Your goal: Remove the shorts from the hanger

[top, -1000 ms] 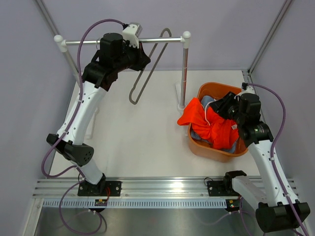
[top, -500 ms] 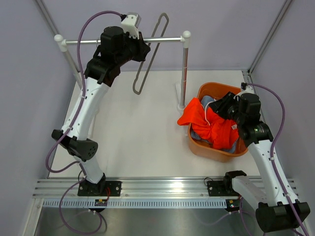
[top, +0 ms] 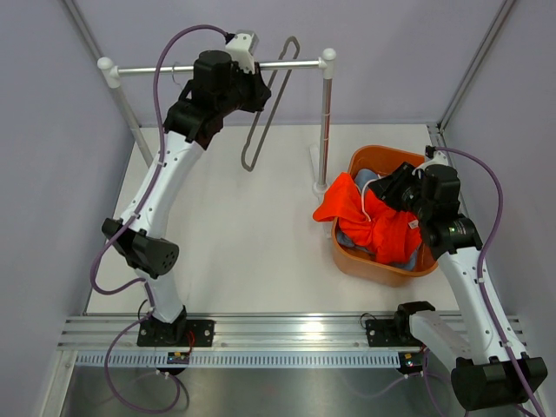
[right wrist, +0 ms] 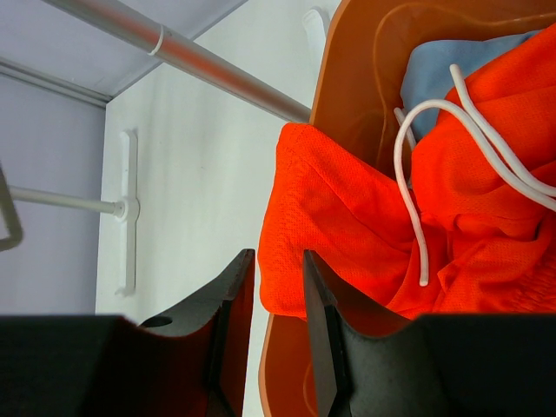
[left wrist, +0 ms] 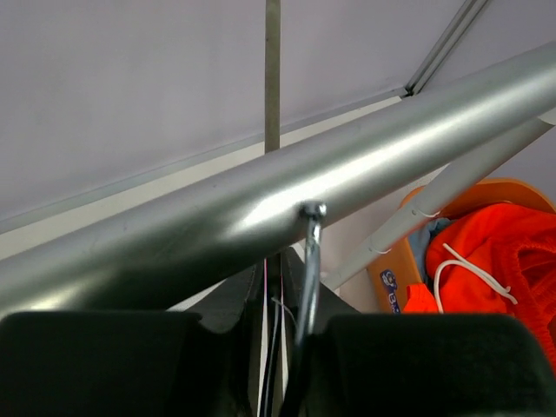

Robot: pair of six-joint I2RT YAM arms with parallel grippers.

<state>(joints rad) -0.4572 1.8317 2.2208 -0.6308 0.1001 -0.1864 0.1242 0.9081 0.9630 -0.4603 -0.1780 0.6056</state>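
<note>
The empty grey hanger (top: 265, 104) hangs slanted at the rack's rail (top: 156, 69). My left gripper (top: 250, 85) is opening around its hook just under the rail. In the left wrist view the hook (left wrist: 310, 261) runs from the rail (left wrist: 365, 165) down between my fingers (left wrist: 291, 365). The orange shorts (top: 369, 226) with a white drawstring (right wrist: 408, 174) lie in the orange basket (top: 382, 269), one leg draped over its rim. The light blue shorts (top: 367, 180) lie beneath them. My right gripper (top: 391, 189) hovers above the draped leg (right wrist: 347, 226), its jaws (right wrist: 274, 269) slightly apart and empty.
The rack's upright post (top: 326, 122) and its white foot (top: 317, 174) stand just left of the basket. A second post (top: 122, 104) stands at the left. Purple walls close in the back and sides. The rail track (top: 287, 334) runs along the near edge.
My left arm has shifted the hanger slightly, keeping its hook at the rail. The right arm and the shorts have not moved.
</note>
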